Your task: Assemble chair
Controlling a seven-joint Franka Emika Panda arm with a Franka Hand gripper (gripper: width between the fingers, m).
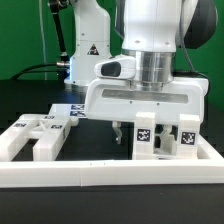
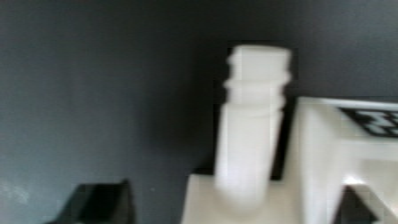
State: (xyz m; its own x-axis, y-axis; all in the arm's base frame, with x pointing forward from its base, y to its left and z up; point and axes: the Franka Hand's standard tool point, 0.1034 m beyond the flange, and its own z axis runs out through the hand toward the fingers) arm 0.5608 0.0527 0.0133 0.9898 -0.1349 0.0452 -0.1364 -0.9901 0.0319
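Beside the rail [image 1: 100,174], a white tagged chair piece [image 1: 163,140] stands upright.

I log a black table [image 1: 100,150]. A long white border rail [image 1: 110,178] lies along its near edge. Blocky white chair pieces [image 1: 30,138] rest at the exterior view's left, tagged white pieces [image 1: 185,138] at its right, and small tagged parts [image 1: 62,113] further back.
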